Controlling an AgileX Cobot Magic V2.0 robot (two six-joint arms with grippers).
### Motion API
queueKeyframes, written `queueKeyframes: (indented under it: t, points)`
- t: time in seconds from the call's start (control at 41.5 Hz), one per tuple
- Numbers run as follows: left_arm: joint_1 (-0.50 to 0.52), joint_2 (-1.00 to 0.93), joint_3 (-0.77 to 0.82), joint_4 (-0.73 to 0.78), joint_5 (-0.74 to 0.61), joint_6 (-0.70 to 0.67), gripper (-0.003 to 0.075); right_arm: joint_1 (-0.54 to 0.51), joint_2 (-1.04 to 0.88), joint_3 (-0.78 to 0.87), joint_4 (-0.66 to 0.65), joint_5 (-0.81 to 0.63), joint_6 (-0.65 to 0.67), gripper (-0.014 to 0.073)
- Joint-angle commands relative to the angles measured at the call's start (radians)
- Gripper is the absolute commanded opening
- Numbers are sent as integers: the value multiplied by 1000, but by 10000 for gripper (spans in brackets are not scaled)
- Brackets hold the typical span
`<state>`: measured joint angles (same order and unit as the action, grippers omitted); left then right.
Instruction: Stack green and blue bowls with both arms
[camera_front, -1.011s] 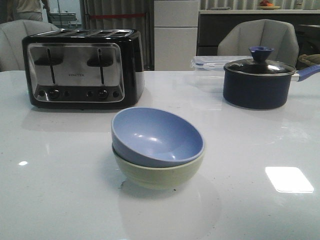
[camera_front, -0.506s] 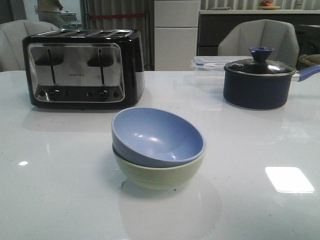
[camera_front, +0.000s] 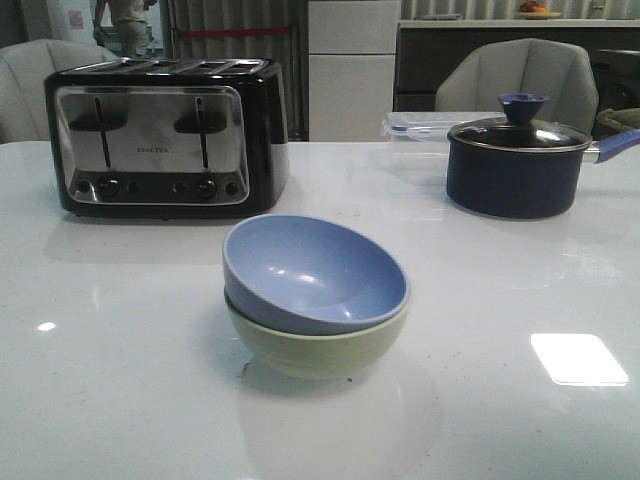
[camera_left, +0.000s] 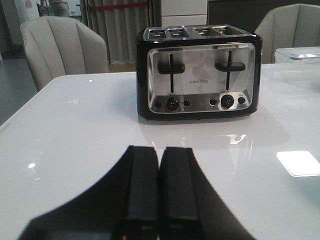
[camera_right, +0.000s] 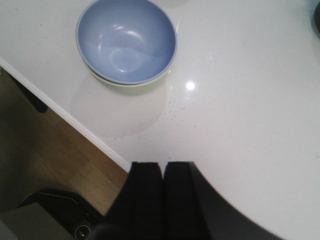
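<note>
The periwinkle blue bowl (camera_front: 315, 273) sits nested inside the pale sage green bowl (camera_front: 318, 347) in the middle of the white table, tilted slightly. In the right wrist view the blue bowl (camera_right: 126, 40) covers the green bowl (camera_right: 131, 84), of which only a thin rim edge shows. My left gripper (camera_left: 160, 150) is shut and empty, low over the table facing the toaster, away from the bowls. My right gripper (camera_right: 163, 165) is shut and empty, above the table's near edge, apart from the bowls. Neither arm shows in the front view.
A black and chrome toaster (camera_front: 165, 135) stands at the back left. A dark navy lidded pot (camera_front: 520, 160) and a clear plastic container (camera_front: 420, 130) stand at the back right. The table edge (camera_right: 65, 117) and wooden floor show in the right wrist view. Chairs stand behind the table.
The bowls have not moved. A person in the far background has shifted to the right.
</note>
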<state>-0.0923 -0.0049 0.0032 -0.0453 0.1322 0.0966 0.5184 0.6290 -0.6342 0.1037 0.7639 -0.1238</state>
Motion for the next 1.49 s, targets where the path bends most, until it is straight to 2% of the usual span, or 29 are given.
queueKeyframes:
  t: [0.0, 0.915, 1.035, 1.276, 1.469]
  points:
    - [3, -21, 5, -16, -155, -4, 93, -7, -2, -27, -3, -63, -2, 55]
    - [3, -21, 4, -16, -162, -4, 93, -14, -16, -22, -4, -64, -2, 55]
    - [3, -19, 4, -16, -162, -4, 93, -118, -89, 37, -6, -127, -2, 55]
    - [1, -19, 4, -16, -162, -4, 93, -376, -352, 304, -9, -485, -2, 55]
    - [1, -19, 4, -16, -162, -4, 93, -523, -560, 520, -9, -675, -2, 55]
